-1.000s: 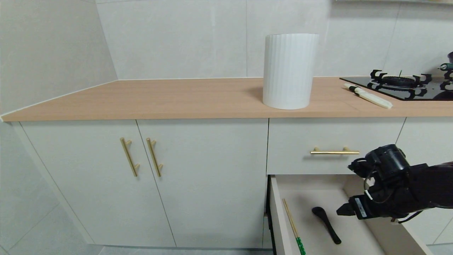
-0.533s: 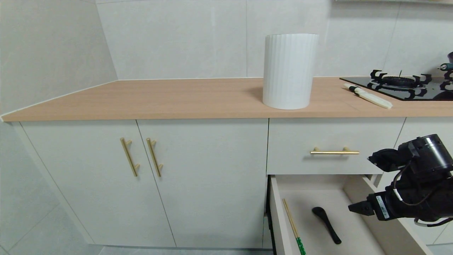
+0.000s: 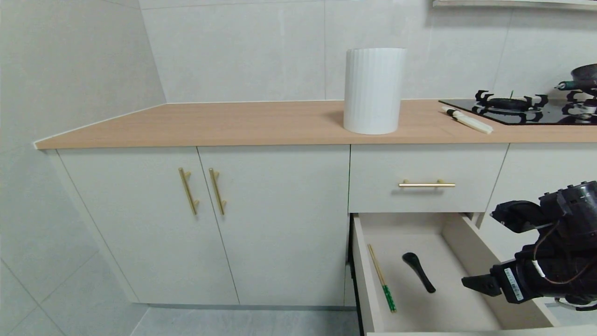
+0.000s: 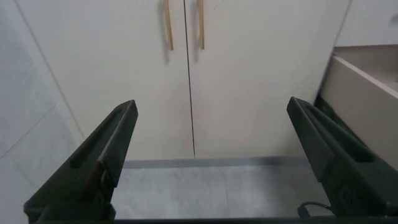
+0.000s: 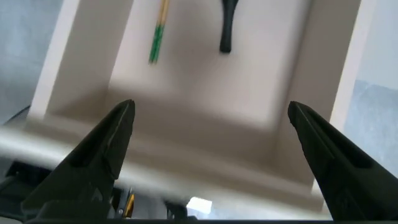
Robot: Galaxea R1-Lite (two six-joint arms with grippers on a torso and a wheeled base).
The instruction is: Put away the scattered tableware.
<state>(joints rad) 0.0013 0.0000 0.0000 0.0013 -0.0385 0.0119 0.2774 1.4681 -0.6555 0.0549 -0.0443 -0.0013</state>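
The lower drawer (image 3: 361,261) stands pulled out under the counter. On its floor lie a pair of wooden chopsticks with green ends (image 3: 381,277) and a black spoon (image 3: 418,271), side by side and apart. My right gripper (image 3: 482,249) hangs open over the drawer's right wall, holding nothing. From its wrist I look down on the chopsticks (image 5: 158,31), the spoon (image 5: 229,25) and the drawer floor (image 5: 249,81) between the open right gripper (image 5: 211,124). A white knife (image 3: 466,120) lies on the counter beside the stove. My left gripper (image 4: 211,137) is open and empty, low before the cabinet doors (image 4: 186,37).
A tall white ribbed cylinder (image 3: 373,91) stands on the wooden counter. A black gas stove (image 3: 513,105) sits at the far right. The upper drawer, with a gold handle (image 3: 426,185), is closed. Double cabinet doors (image 3: 205,191) are closed at the left, above a grey tiled floor.
My right gripper has drawn back to the right, away from above the spoon. The head camera has shifted, so the whole scene sits farther off.
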